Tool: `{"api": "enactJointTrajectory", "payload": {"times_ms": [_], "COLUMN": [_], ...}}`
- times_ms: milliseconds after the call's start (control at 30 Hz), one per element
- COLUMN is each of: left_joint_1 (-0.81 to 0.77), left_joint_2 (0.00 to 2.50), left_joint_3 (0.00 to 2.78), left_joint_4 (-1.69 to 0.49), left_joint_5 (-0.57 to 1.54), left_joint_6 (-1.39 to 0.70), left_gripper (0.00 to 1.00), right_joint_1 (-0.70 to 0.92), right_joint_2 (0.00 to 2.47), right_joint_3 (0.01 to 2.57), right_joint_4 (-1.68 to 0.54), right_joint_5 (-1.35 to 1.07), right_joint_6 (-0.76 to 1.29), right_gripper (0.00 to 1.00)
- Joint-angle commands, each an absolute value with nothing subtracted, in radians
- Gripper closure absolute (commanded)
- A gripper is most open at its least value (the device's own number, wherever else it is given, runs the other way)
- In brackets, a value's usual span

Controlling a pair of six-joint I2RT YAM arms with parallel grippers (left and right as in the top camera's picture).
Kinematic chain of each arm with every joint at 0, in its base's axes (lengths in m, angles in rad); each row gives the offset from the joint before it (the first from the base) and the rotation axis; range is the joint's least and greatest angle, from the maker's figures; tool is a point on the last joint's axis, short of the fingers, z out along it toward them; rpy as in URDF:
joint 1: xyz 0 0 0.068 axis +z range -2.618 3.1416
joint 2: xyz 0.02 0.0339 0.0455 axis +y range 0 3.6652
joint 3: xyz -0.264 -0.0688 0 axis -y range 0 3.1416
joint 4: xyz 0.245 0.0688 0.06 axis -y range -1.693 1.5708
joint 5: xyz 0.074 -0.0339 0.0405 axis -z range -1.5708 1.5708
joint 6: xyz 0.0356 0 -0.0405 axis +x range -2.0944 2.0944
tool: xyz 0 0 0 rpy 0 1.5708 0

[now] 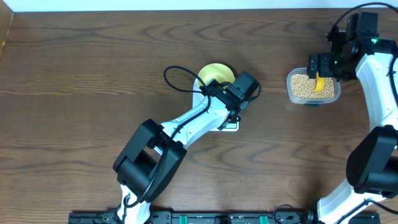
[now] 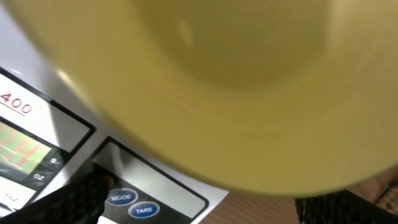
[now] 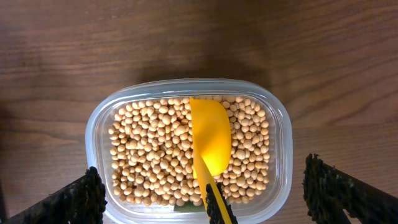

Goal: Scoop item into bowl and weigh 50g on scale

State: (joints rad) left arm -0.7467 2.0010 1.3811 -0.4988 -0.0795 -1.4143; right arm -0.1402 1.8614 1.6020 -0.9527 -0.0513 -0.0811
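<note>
The pale-yellow bowl (image 1: 214, 73) stands on the white scale (image 1: 231, 126), which my left arm mostly hides. In the left wrist view the bowl (image 2: 236, 87) fills the top, very close, above the scale (image 2: 168, 183) with its MODE and TARE buttons. My left gripper (image 2: 208, 205) is open, one finger at each lower corner of the bowl; contact cannot be judged. The tan beans (image 3: 149, 149) lie in a clear tub (image 3: 99, 118) with a yellow scoop (image 3: 210, 140) resting on them. My right gripper (image 3: 211, 199) hangs open, straddling the tub, with the scoop handle loose between its fingers.
The clear tub (image 1: 313, 87) sits at the far right of the wooden table, the scale and bowl near the middle. The left arm (image 1: 186, 124) slants across the table's centre, with a black cable loop (image 1: 177, 78) beside the bowl. The right arm (image 1: 379, 93) runs along the right edge.
</note>
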Motion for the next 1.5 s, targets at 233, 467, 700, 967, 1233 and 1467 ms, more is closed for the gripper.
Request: {"api": "enactJointTrajectory", "payload": {"times_ms": [233, 467, 700, 967, 1233, 1467], "left_joint_1": [-0.733, -0.729, -0.725, -0.725, -0.723, -0.722], "left_joint_2": [2.059, 2.059, 2.059, 2.060, 2.070, 2.072], "left_joint_3": [1.363, 1.363, 1.363, 1.363, 1.363, 1.363], "left_joint_4": [-0.530, -0.545, -0.534, -0.529, -0.511, -0.511], "left_joint_5": [-0.052, -0.053, -0.057, -0.061, -0.060, -0.060], "left_joint_6": [-1.463, -1.487, -1.473, -1.464, -1.451, -1.449], "left_gripper": [0.02, 0.02, 0.02, 0.02, 0.02, 0.02], "right_joint_1": [-0.142, -0.142, -0.142, -0.142, -0.142, -0.142], "right_joint_2": [1.838, 1.838, 1.838, 1.838, 1.838, 1.838], "right_joint_3": [1.617, 1.617, 1.617, 1.617, 1.617, 1.617], "right_joint_4": [-0.954, -0.954, -0.954, -0.954, -0.954, -0.954], "right_joint_5": [-0.044, -0.044, -0.044, -0.044, -0.044, -0.044], "right_joint_6": [-0.091, -0.091, -0.091, -0.091, -0.091, -0.091], "right_gripper": [0.01, 0.01, 0.01, 0.01, 0.01, 0.01]}}
